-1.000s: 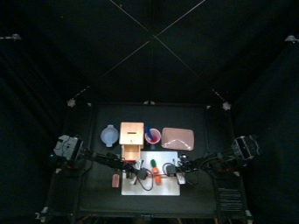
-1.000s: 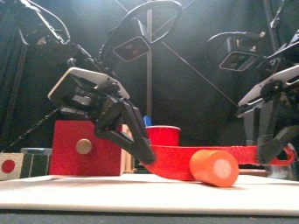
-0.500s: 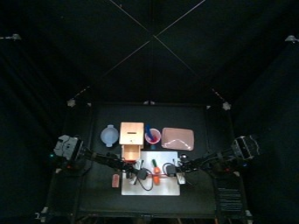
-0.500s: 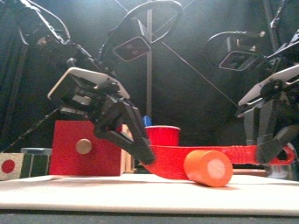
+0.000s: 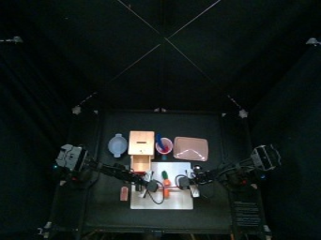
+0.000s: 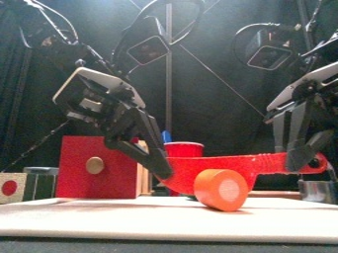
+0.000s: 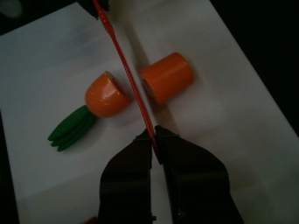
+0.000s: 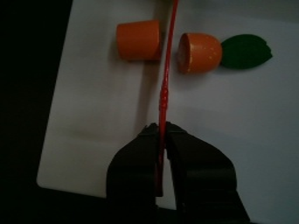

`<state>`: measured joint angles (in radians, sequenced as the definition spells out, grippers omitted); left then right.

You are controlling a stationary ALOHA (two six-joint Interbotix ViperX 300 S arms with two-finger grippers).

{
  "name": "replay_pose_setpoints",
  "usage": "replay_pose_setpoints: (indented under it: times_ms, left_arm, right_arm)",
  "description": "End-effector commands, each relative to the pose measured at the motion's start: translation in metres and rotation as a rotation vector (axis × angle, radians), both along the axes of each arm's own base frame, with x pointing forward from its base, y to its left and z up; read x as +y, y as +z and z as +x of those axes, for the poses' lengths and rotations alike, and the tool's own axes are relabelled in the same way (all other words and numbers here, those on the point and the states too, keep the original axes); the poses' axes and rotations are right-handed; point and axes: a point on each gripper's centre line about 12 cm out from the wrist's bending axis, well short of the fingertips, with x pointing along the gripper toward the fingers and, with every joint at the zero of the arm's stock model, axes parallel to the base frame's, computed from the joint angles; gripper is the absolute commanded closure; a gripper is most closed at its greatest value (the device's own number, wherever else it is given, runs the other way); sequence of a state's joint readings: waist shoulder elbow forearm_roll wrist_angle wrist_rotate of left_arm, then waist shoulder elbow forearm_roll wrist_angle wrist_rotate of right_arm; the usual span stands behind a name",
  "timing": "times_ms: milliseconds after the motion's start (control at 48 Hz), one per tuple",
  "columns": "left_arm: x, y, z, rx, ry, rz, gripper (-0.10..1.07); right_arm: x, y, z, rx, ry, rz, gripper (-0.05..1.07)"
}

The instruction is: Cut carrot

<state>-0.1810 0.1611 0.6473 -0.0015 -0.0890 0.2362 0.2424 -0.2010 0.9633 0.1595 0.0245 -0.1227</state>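
The carrot [image 7: 138, 86] is lying on a white cutting board [image 7: 246, 122] near the front of the table, and it's in two pieces. One piece is a plain orange chunk [image 7: 167, 75]; the other is a shorter orange stub with the green leafy end [image 7: 72, 128] attached. There's a clear gap between the two, and a thin red knife [image 7: 126, 83] is sitting right in that gap, its blade running across the board.

Both arms are on that knife. The left gripper [image 7: 153, 144] is clamping one end of it, jaws pinched tight around the red strip. The right gripper [image 8: 160, 140] is doing the same at the other end, jaws squeezed onto it, so the thing is stretched between the two claws like a little saw.

In the front view the plain chunk [image 6: 222, 189] is sitting close to the camera with its round cut face showing, and the red knife [image 6: 238, 162] is hanging just above and behind it, between the left claw [image 6: 154, 158] and the right one [image 6: 301, 158].

From above, the board [image 5: 183, 170] is sitting in the front middle of the table [image 5: 223, 211]. Behind it are a tan box [image 5: 142, 142], a purple and red cup [image 5: 166, 145] and a brownish tray [image 5: 191, 146]; they're too small to make out properly.
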Motion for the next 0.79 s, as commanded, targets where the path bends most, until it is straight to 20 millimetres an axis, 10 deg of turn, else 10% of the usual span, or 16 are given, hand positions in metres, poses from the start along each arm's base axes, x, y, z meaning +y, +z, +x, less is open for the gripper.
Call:
replay_pose_setpoints:
  times_ms: [0,771]
  left_arm:
    - [0.000,0.021,0.005,-0.061,-0.006,-0.001,0.57]
    - [0.023,0.100,0.000,-0.380,0.013,-0.008,0.53]
  right_arm:
    - [0.002,0.023,0.004,-0.079,0.014,0.007,0.79]
    - [-0.025,0.103,-0.022,-0.179,0.010,-0.050,0.79]
